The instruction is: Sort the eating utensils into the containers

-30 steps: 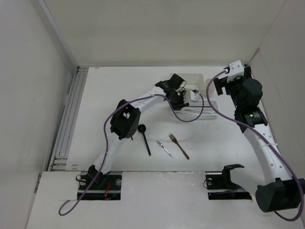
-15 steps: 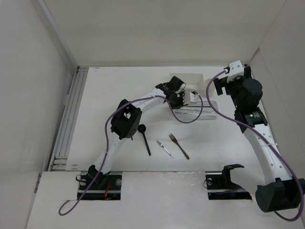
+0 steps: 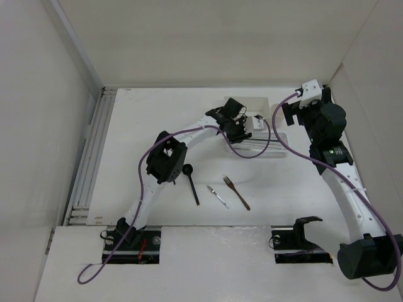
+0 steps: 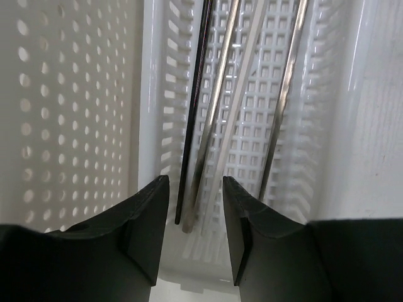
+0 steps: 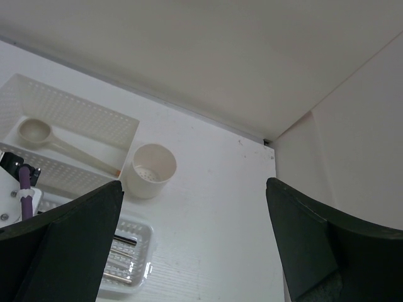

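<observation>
Left gripper (image 4: 195, 189) hangs empty, fingers apart, over the chopsticks (image 4: 217, 107) lying lengthwise in the mesh tray (image 4: 157, 94) at upper centre of the overhead view — the black spoon (image 3: 192, 185) lies below-left, handle pointing down-frame, nearer this arm than the wide-open right gripper (image 5: 194, 189).

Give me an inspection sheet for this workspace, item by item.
Surface: white table, no spills seen.
Job's things: black spoon, silver fork and brown fork loose on the table; beige spoon in the rectangular box; chopsticks in the mesh tray; cup looks empty.
Clutter: nothing seen.
Grippers: left gripper open above the mesh tray; right gripper open, raised, holding nothing.
Cables: purple cables loop along both arms.
Surroundings: plain white walls on three sides.
</observation>
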